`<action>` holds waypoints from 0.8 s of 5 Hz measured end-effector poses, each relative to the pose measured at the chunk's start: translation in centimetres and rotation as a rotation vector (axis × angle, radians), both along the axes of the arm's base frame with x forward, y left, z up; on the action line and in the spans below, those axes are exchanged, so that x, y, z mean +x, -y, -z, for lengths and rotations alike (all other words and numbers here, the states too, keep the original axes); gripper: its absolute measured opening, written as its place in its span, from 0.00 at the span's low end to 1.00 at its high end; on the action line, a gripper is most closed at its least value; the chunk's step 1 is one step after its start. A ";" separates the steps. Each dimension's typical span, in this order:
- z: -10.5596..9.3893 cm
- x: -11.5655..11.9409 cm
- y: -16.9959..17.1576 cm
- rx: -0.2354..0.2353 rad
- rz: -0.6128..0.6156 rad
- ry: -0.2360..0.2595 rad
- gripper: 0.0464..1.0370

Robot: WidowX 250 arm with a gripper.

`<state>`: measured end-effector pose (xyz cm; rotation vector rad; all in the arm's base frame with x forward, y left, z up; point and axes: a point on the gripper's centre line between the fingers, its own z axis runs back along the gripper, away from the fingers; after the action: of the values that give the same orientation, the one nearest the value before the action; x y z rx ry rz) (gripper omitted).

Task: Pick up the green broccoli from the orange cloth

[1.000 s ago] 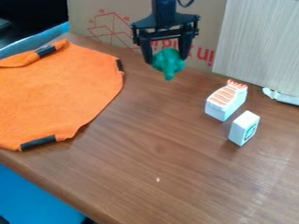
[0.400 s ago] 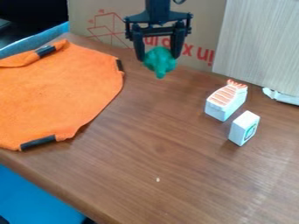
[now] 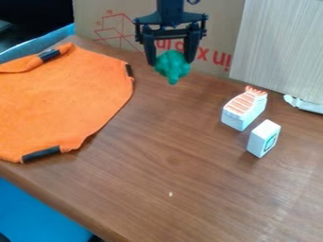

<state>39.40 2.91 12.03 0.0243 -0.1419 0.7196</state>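
Hanging above the far part of the bench [image 3: 167, 151], the pincer [image 3: 172, 62] has its two fingers part-way open, spread only as wide as the green toy [image 3: 172, 66] gripped between them. The toy is lumpy, with a rounded nub pointing down, and from where I stand it looks clear of the wood, in front of the cardboard [image 3: 221, 23] with its red print.

To the left the orange cloth [image 3: 60, 104] lies spread out, dark strips along its edge and its far corner folded over. Over on the right sit a white block with orange stripes [image 3: 243, 111] and, just beside it on the near side, a smaller white block [image 3: 264, 138] with a dark mark on one face. A pale panel [image 3: 277, 42] stands behind them.

I'd judge this to be the carrying step: the toy is picked up and not yet set down. The next move calls for a steady squeeze, since that rounded shape could slip or turn, and for enough height to pass over whatever lies beneath. Setting it down would want a slow, straight descent, with the fingers parting only once the nub is supported.
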 end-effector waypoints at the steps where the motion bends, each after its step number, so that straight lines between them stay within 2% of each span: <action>1: 0.1 0.0 0.0 0.000 0.000 -0.003 0.95; 2: 0.0 0.1 0.1 -0.006 -0.006 0.004 0.95; 3: 1.5 1.0 0.6 -0.060 -0.046 0.026 0.95; 4: 3.7 1.2 0.9 0.007 -0.018 0.024 0.93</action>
<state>40.57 2.04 8.32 0.0242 -0.1672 0.7375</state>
